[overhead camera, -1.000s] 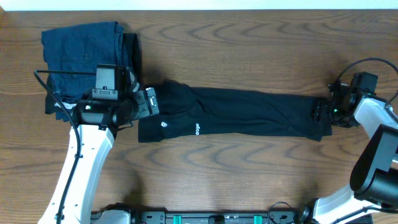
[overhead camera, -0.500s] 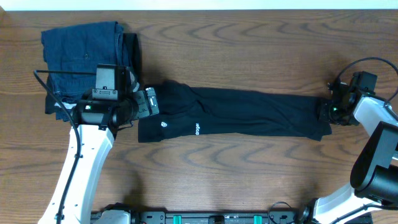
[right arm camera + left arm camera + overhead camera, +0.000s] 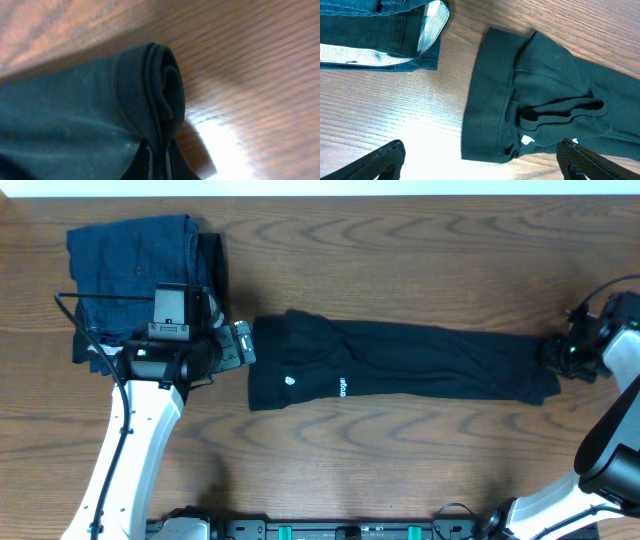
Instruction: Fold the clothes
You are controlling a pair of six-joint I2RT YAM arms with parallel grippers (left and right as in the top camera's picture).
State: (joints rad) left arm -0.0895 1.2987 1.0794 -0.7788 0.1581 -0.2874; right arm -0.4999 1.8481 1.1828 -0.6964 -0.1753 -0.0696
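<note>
Pinching T-shirt (image 3: 400, 367) end, right hand (image 3: 556, 353) clamped; left hand (image 3: 243, 344) spread wide.

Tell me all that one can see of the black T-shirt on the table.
The black T-shirt is soft, matte knit fabric, folded into a long narrow band lying flat across the wooden table. Two tiny white logo marks show near its hemmed left end. The right gripper, shut, pinches its rolled right end.

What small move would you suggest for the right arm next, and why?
Probably lift the pinched end and start carrying it leftward. The right gripper is shut on the right end of the T-shirt, which lies as a long strip; the left gripper is open beside its left end.
</note>
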